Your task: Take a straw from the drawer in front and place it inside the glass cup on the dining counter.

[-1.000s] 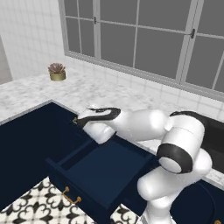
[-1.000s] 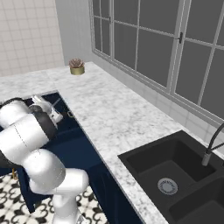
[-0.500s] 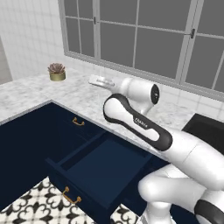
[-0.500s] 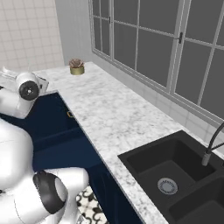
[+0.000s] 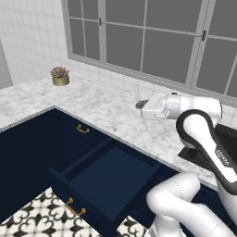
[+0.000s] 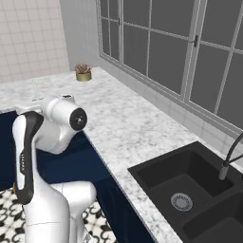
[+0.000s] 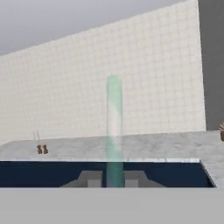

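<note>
Tool (image 7: 113, 180) pressed together on the straw (image 7: 113, 118), which is pinched low down between the two dark tips. In the hand view the pale stick rises straight up the middle of the frame, so its long axis runs crosswise to the tool's line of sight. Left base view: the hand hangs level in front of the near tabletop's edge, higher than the open drawer (image 5: 113, 173), whose cavity looks bare from here. Target side: a far tabletop (image 7: 140, 146), marble over a navy base, crosses the hand view. Two small brown shakers (image 7: 41, 149) stand towards its left end. Just above and left of them are faint upright lines, probably the glass cup (image 7: 36, 135), though too faint to confirm. Governing relation: the cup lies ahead of the tool and to the left of the straw in the hand view, well apart from it, with open floor between the two tabletops. Judgement: pick-up is done and transport remains. There is one arm only, so the reach likely needs the base to close the gap. The straw's free end must come over the cup mouth with the axis near vertical before release. Risk: the thin stick may slip or swing in the pinch.
</note>
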